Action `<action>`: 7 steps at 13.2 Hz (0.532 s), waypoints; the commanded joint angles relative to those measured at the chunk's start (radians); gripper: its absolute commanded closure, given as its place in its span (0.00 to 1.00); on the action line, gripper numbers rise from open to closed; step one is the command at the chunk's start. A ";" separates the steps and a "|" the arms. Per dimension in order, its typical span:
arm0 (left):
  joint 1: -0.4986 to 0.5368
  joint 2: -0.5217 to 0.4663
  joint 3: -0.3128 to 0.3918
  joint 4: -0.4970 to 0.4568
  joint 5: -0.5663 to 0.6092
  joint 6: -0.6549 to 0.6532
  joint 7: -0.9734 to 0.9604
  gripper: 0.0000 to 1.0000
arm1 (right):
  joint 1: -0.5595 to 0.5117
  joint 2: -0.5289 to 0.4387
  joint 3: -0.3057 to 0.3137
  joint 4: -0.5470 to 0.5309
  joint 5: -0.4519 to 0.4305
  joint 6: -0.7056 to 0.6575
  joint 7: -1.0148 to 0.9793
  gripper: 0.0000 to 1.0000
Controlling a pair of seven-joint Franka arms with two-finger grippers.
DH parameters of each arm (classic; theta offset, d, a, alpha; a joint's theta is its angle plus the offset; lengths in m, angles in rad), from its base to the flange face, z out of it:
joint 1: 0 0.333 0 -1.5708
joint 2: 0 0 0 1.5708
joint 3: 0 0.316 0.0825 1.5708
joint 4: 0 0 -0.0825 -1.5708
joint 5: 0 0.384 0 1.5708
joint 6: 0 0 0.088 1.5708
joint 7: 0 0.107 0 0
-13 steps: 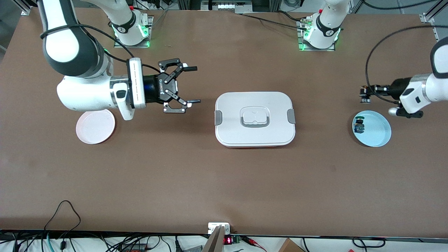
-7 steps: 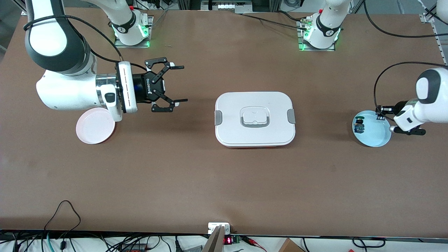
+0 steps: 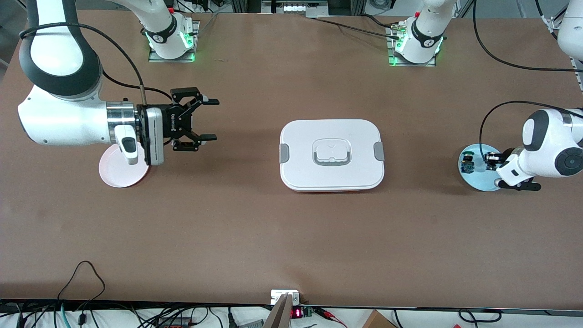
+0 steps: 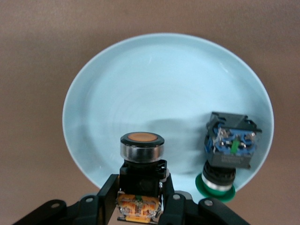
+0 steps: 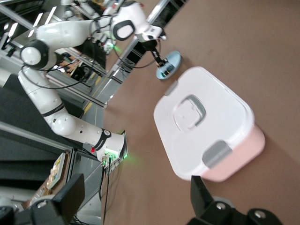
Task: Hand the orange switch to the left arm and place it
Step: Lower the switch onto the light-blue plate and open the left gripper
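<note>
Both arms have pulled back toward the frame edges; the left tool has come down over the blue plate.

At middle right of the front view, the left tool point(image 3: 488, 160) is clenched on the orange switch point(image 4: 140, 161) just above the blue plate point(image 3: 476, 183), beside the blue and green switch point(image 3: 466, 163) lying on the plate. The white box point(image 3: 332, 155) sits at frame center on the surface point(image 3: 291, 237). At middle left, the right tool point(image 3: 207, 119) hangs released beside the pink plate point(image 3: 119, 175).

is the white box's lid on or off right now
On. The lid sits flush on the box, grey latches at both ends and the handle lying flat in its centre recess; the right wrist view shows no gap above the pinkish base.
</note>
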 commanded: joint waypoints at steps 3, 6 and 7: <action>-0.016 0.079 -0.006 0.073 0.029 0.003 -0.018 0.41 | 0.000 -0.020 -0.066 0.009 -0.239 0.072 0.282 0.00; 0.016 0.053 -0.017 0.084 -0.043 -0.005 -0.012 0.00 | 0.008 -0.020 -0.063 0.050 -0.442 0.092 0.506 0.00; 0.013 0.034 -0.018 0.096 -0.077 -0.022 -0.009 0.00 | 0.014 -0.017 -0.060 0.078 -0.526 0.091 0.572 0.00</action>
